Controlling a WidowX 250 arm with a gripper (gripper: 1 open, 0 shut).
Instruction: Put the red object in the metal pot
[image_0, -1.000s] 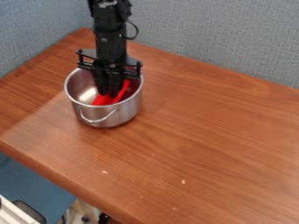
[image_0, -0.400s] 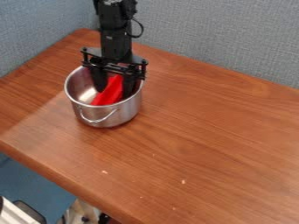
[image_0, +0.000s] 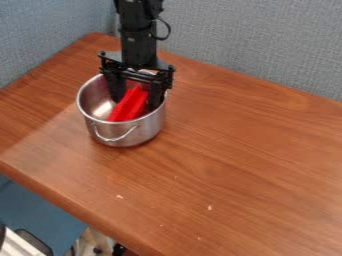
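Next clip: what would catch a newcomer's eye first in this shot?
The bright red block stands out at once, lying tilted inside the shiny metal pot near the table's far left corner. Just above it hangs the black gripper, pointing down with jaws spread wide, holding nothing.

a glossy reddish-brown wooden table (image_0: 227, 150) with a rounded far corner stands before a grey-blue textured fabric wall (image_0: 254, 35); pale blurred clutter (image_0: 27, 245) lies below its front edge.

table (image_0: 227, 150): brown wood | wall (image_0: 267, 40): grey-blue textured
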